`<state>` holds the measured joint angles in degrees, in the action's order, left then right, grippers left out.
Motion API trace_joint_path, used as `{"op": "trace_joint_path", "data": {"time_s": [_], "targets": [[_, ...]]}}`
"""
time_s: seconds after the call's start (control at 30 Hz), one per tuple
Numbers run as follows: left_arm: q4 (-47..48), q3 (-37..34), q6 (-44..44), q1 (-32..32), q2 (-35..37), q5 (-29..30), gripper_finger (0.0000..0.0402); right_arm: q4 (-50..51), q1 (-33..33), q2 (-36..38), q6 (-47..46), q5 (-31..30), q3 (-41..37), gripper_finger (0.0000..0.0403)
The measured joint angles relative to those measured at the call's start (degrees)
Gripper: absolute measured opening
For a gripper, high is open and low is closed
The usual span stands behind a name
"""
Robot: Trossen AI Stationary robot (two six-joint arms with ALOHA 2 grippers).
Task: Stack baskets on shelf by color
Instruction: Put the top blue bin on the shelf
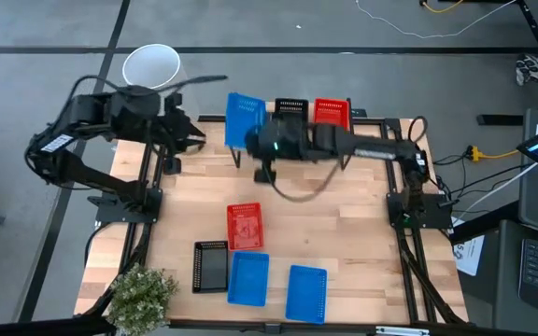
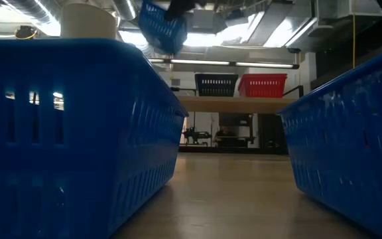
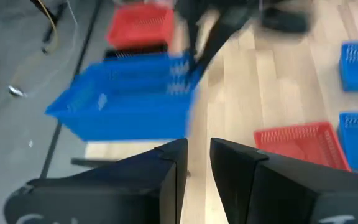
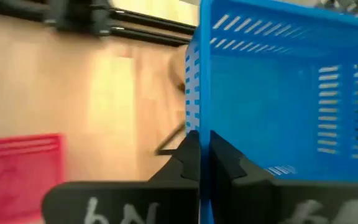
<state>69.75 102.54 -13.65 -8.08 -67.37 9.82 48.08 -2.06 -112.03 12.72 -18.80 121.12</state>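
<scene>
Baskets: a blue rectangular plastic basket with slotted mesh walls (image 1: 244,119) is held off the table at the left end of the shelf, its wall pinched between the closed fingers of the right gripper (image 4: 199,163).
Shelf: the low rack with a light wood plank top (image 2: 234,104) carries a black mesh basket (image 1: 290,107) in the middle and a red mesh basket (image 1: 332,111) at the right end.
Loose baskets: on the near part of the table lie a red basket (image 1: 244,227), a black basket (image 1: 210,265) and two blue baskets (image 1: 247,278) (image 1: 306,292).
Left gripper: the left gripper (image 3: 197,163) hangs beside the table's left edge, facing the held basket, fingers slightly apart and holding nothing.
Hard to see: the low view is mostly blocked by the two near blue baskets; the held basket is cut off at that picture's top.
Surface: light wooden tabletop (image 1: 344,233) on a black frame.
Room: grey floor, a white round bucket (image 1: 150,67), a green plant (image 1: 141,292) at the table's near-left corner, and cables.
</scene>
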Motion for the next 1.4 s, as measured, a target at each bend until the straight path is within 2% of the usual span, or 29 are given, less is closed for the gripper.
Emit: {"op": "trace_joint_path", "data": {"time_s": [0.17, 0.33, 0.6, 1.1, 1.4], "targets": [[0.1, 0.0, 0.0, 0.0, 1.1, 0.0, 0.0063, -1.4, -6.4, -3.5, 1.3, 3.9, 0.0, 0.0001], [0.8, 0.0, 0.0, 0.0, 1.0, 0.0, 0.0063, 1.6, -8.9, -6.5, 1.3, 4.8, 0.0, 0.0001], [0.8, 0.0, 0.0, 0.0, 0.2, 0.0, 0.0063, 5.0, -9.4, -8.9, 2.1, 7.0, -0.1, 0.0001], [1.4, 0.0, 0.0, 0.0, 0.1, 0.0, 0.0063, 5.1, -9.6, -9.5, 2.8, 5.0, -0.1, 0.0005], [1.4, 0.0, 0.1, 0.0, 0.1, 0.0, 0.0063, 6.4, -9.8, -9.5, 2.8, 4.9, -0.1, 0.0054]]}}
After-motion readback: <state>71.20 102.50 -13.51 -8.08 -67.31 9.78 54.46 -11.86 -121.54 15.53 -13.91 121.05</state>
